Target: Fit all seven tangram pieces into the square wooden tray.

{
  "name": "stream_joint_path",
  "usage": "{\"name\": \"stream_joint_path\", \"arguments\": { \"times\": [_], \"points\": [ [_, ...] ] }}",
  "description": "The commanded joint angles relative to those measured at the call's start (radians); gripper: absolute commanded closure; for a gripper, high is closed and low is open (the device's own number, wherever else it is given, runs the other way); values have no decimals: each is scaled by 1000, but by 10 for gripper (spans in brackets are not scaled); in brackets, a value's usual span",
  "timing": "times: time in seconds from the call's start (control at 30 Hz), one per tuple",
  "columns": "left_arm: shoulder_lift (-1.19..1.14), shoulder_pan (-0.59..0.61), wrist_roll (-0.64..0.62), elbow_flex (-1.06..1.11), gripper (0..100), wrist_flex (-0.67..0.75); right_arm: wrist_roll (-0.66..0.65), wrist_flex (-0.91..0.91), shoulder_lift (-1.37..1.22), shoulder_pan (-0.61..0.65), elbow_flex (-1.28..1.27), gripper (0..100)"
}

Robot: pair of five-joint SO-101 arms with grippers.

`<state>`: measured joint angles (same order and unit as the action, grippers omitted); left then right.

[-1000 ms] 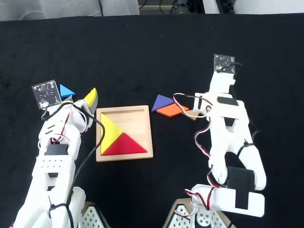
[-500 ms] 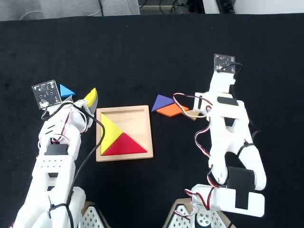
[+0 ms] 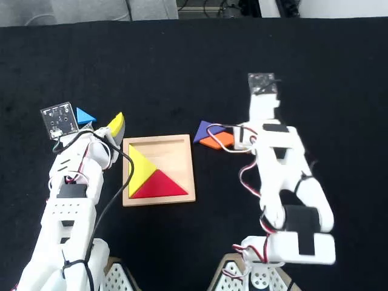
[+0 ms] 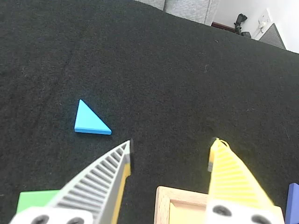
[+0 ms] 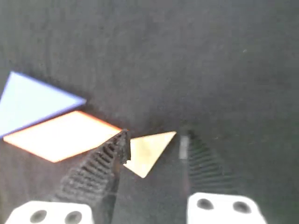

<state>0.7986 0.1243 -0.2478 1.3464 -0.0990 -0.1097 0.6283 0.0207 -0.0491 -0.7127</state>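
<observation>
**Desk:** How far along is the tray?

**Me:** By my count, two of seven. The tray [image 3: 159,140] sits left of centre in the high view. A yellow triangle [image 3: 140,171] fills its left side and a red triangle [image 3: 160,185] its bottom, meeting edge to edge. The upper right half is bare wood.

**Desk:** And the other five?

**Me:** All loose on the surface. A blue triangle [image 3: 85,116] is at the upper left. A green piece [image 4: 32,201] lies near it, half hidden, so I can't tell its shape. Right of the tray, a purple triangle [image 3: 206,129] touches an orange parallelogram [image 3: 219,140]. Just beside those is a pale triangle [image 5: 149,151].

**Desk:** Jaws?

**Me:** The left jaws are apart and empty, by the tray's upper left corner. The right jaws are apart too, with the pale triangle between the tips. I can't tell whether they touch it. I'd judge that piece goes next.
</observation>
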Motion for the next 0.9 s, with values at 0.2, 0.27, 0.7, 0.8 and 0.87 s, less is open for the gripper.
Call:
{"name": "stream_joint_path", "arguments": {
  "times": [0.2,0.27,0.7,0.8,0.87],
  "points": [
    [14,8,-6,-50,730,5,-84,169,-156,44,232,842],
    [14,8,-6,-50,730,5,-84,167,-134,46,231,842],
    [14,8,-6,-53,730,5,-176,25,48,137,42,841],
    [14,8,-6,-51,730,5,-192,23,48,146,48,842],
    [14,8,-6,-50,730,5,-192,2,47,146,53,842]
  ]
}}
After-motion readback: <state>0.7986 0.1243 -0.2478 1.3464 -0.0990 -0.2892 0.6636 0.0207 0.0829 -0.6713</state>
